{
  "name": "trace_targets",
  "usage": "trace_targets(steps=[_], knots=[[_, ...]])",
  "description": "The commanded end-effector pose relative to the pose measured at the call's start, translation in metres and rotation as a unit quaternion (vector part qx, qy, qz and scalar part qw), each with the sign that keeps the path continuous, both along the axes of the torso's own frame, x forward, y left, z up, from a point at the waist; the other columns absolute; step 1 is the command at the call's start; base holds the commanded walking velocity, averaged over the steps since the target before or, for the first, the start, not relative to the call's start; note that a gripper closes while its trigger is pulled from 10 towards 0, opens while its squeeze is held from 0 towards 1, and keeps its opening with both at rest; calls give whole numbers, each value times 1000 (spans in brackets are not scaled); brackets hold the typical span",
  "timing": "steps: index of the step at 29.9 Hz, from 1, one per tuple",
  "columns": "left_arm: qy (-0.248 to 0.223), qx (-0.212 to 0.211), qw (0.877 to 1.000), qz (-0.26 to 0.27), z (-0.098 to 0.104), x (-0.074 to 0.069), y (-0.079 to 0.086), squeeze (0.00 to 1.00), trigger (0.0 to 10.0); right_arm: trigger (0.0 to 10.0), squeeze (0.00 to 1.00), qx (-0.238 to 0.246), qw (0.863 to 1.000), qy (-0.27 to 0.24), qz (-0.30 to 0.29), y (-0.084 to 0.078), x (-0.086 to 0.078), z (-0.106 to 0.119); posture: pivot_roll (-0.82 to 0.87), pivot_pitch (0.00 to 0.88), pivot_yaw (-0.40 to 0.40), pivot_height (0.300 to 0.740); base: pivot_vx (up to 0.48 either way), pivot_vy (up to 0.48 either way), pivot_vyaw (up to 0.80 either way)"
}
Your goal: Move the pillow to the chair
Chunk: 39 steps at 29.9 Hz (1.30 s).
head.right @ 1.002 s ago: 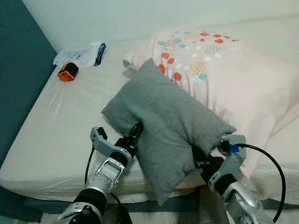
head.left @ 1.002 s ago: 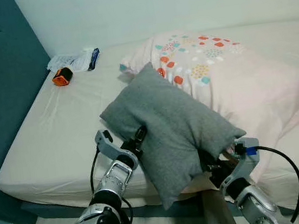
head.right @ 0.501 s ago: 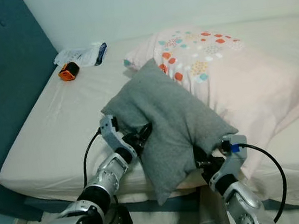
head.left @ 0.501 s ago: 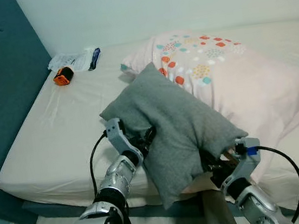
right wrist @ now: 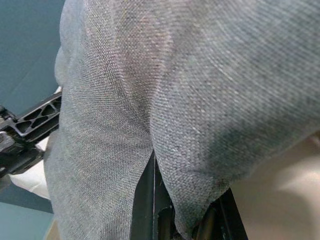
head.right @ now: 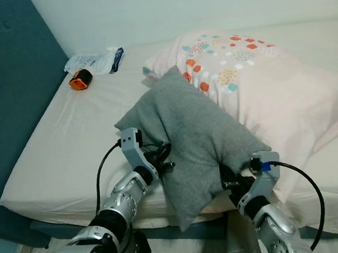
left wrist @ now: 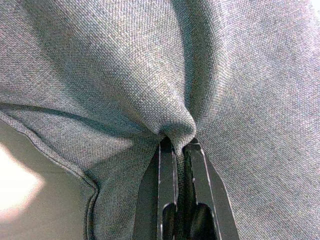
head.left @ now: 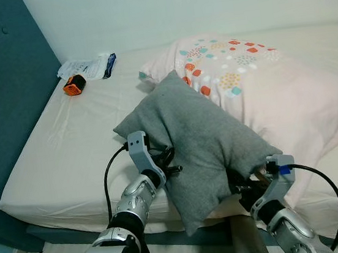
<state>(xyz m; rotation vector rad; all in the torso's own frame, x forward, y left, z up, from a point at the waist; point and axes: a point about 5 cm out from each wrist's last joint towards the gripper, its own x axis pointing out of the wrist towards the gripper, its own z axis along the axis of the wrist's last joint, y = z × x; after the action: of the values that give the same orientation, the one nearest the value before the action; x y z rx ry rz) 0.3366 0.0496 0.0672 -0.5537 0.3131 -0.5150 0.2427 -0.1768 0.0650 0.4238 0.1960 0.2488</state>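
Soft, light grey pillow [head.left: 198, 138] sags off the bed [head.left: 73, 150] edge, left end effector [head.left: 172, 166] and right end effector [head.left: 241, 187] each pinching bunched fabric either side.

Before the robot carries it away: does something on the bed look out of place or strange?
Nothing looks damaged or spilled. An orange object and a plastic packet lie loose in the bed's far corner; the grey pillow hangs tilted between both grippers.

Bedroom in a home: a bed [head.left: 67, 151] with a cream fitted sheet, a large pink patterned pillow [head.left: 262, 84], a teal padded headboard [head.left: 0, 104] and a plain pale wall [head.left: 203, 2].
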Motion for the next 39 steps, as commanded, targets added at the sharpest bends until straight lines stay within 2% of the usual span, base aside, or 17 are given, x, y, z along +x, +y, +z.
trace_targets(steps=[1, 3, 4, 6, 8, 10, 18, 20, 21, 22, 23, 24, 31, 34, 37, 38, 39], knots=[[19, -66, 994, -82, 7, -26, -76, 0, 0, 4941, 0, -57, 998, 1, 9, 7, 7, -4, -182, 119, 100, 568, 0, 0, 0], [19, -66, 994, -82, 7, -26, -76, 0, 0, 4941, 0, -57, 998, 1, 9, 7, 7, -4, -182, 119, 100, 568, 0, 0, 0], [4, -69, 997, -40, 9, -14, -51, 0, 0, 10000, 0, -151, 988, -19, -3, 6, 19, -2, -170, 98, 98, 568, 0, 0, 0], [-19, -75, 997, 19, 14, 0, -16, 0, 0, 10000, 0, -259, 964, -62, -8, 7, 34, 3, -162, 88, 93, 568, 0, 0, 0], [-24, -77, 996, 29, 16, 2, -11, 0, 0, 10000, 0, -273, 959, -70, -9, 7, 36, 4, -162, 88, 93, 568, 0, 0, 0], [-80, -61, 993, 60, 29, 10, 16, 0, 0, 10000, 0, -258, 962, -77, -31, 10, 48, 9, -124, 57, 72, 568, 0, 0, 0], [-169, 4, 977, 132, 52, 14, 57, 0, 0, 10000, 0, -208, 971, -98, -71, 10, 65, 21, -101, 29, 55, 568, 0, 0, 0], [-186, 19, 962, 198, 61, 14, 76, 0, 0, 10000, 0, -175, 977, -119, -32, 19, 66, 26, -103, 20, 51, 568, 0, 0, 0], [-186, 19, 962, 198, 61, 14, 76, 0, 0, 10000, 0, -175, 977, -119, -32, 19, 66, 26, -103, 20, 51, 568, 0, 0, 0], [-197, 27, 952, 231, 67, 13, 85, 0, 549, 10000, 0, -185, 974, -131, -18, 23, 67, 26, -99, 22, 45, 568, 0, 0, 0], [-197, 27, 952, 231, 67, 13, 85, 0, 549, 10000, 0, -185, 974, -131, -18, 23, 67, 26, -99, 22, 45, 568, 0, 0, 0], [-205, 36, 946, 249, 71, 12, 90, 0, 10000, 10000, 0, -192, 971, -139, -12, 25, 68, 27, -90, 17, 37, 568, 0, 0, 0], [-173, 69, 950, 250, 61, 6, 91, 0, 10000, 10000, 0, -221, 964, -146, -10, 28, 76, 29, -73, 15, 43, 568, 0, 0, 0], [-155, 118, 951, 242, 53, 4, 91, 0, 10000, 10000, 0, -230, 964, -134, -4, 27, 79, 24, -61, 5, 39, 568, 0, 0, 0], [-155, 118, 951, 242, 53, 4, 91, 0, 10000, 10000, 0, -230, 964, -134, -4, 27, 79, 24, -61, 5, 39, 568, 0, 0, 0], [-155, 151, 950, 228, 47, 3, 91, 0, 10000, 10000, 0, -225, 966, -126, -9, 25, 80, 23, -56, 0, 38, 568, 0, 0, 0], [-155, 151, 950, 228, 47, 3, 91, 0, 10000, 10000, 0, -225, 966, -126, -9, 25, 80, 23, -56, 0, 38, 568, 0, 0, 0]])
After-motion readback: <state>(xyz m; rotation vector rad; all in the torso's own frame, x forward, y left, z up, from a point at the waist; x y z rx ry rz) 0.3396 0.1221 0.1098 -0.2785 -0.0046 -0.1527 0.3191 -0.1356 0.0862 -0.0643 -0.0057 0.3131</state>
